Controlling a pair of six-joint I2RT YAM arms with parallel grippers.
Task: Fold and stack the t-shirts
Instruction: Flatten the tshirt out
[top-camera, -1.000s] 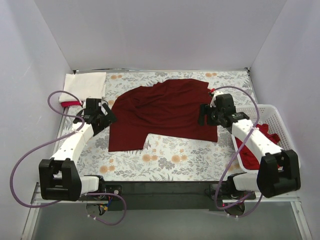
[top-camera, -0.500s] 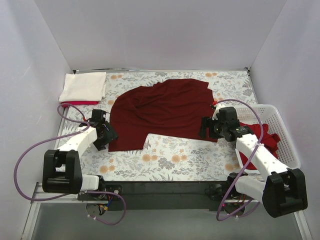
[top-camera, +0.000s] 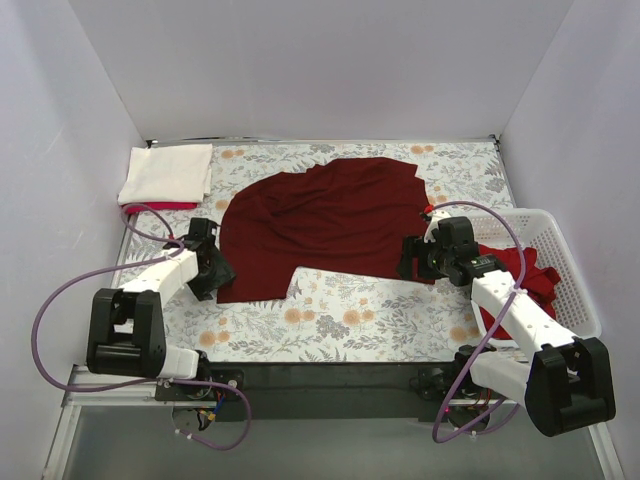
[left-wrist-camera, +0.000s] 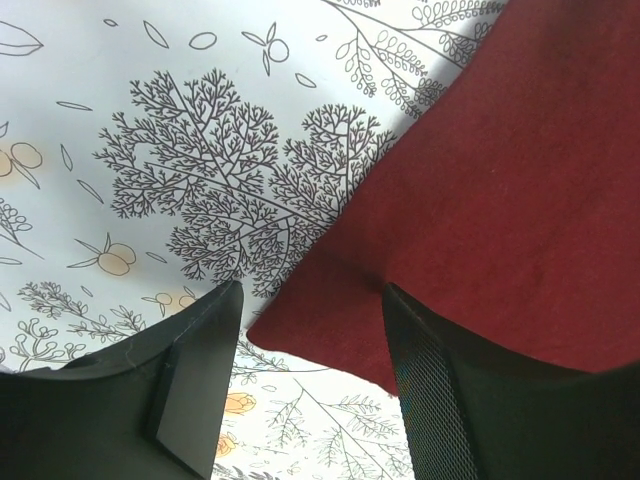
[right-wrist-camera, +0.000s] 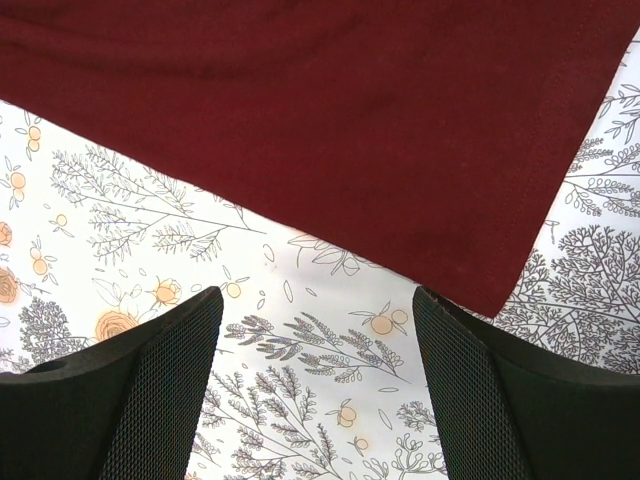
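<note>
Showed one dark maroon t-shirt (top-camera: 325, 225) spread open and rumpled across the middle of the floral surface (top-camera: 340, 310). Showed a folded cream-white t-shirt (top-camera: 167, 172) at the far left corner, stacked on a brighter red t-shirt (top-camera: 155, 206) with only an edge visible. Showed more red t-shirts (top-camera: 515, 275) heaped in the white lattice basket (top-camera: 560, 250) at the right edge.

Found the left hand (top-camera: 215, 272) low at the near left corner of the maroon t-shirt, about half open. Fingers (left-wrist-camera: 190, 390) set either side of that corner, cloth between them but not yet pinched. Found the right hand (top-camera: 408, 258) at the near right corner, spread wide and holding nothing, the corner tip just outside one finger (right-wrist-camera: 500, 400) in the wrist view.

Judged the cloth soft, light and limp, with no stiffness to keep its own shape. Expected sagging, dragging and creasing on any lift from a single point. Judged it neither slippery nor fragile, but thin and flat on the surface, hence awkward to get a finger under. Recommended taking hold at the two near corners together, pinching the stitched edge for a firmer bite, then lifting evenly to keep the fold line straight.
</note>
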